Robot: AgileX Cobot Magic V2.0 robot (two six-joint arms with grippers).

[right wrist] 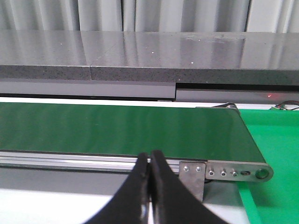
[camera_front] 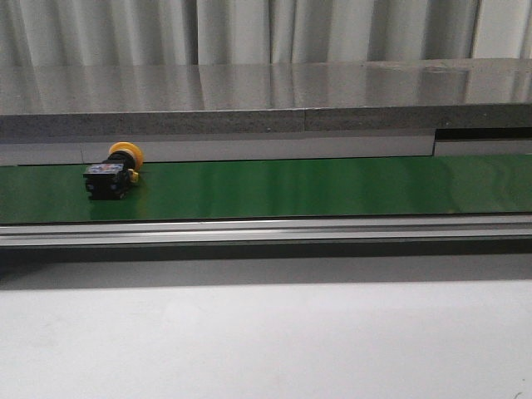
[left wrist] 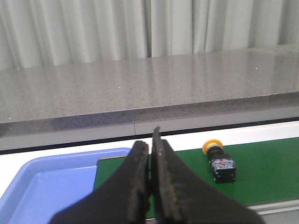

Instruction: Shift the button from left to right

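Observation:
The button (camera_front: 112, 170) lies on its side on the green belt (camera_front: 316, 187) toward the left, its orange-yellow cap pointing to the far rail and its dark boxy body nearer me. The left wrist view shows the same button (left wrist: 219, 161) lying on the belt a short way off to one side of my left gripper (left wrist: 150, 144), whose fingers are pressed together with nothing between them. My right gripper (right wrist: 149, 156) is shut and empty too, hovering in front of the belt's near rail close to the belt's right end. Neither gripper shows in the front view.
A blue tray (left wrist: 46, 186) sits past the belt's left end. A bright green surface (right wrist: 275, 154) lies beyond the belt's right end bracket (right wrist: 233, 172). A grey stone-like ledge (camera_front: 266, 100) runs behind the belt, with an aluminium rail (camera_front: 266, 229) and white tabletop (camera_front: 266, 341) in front.

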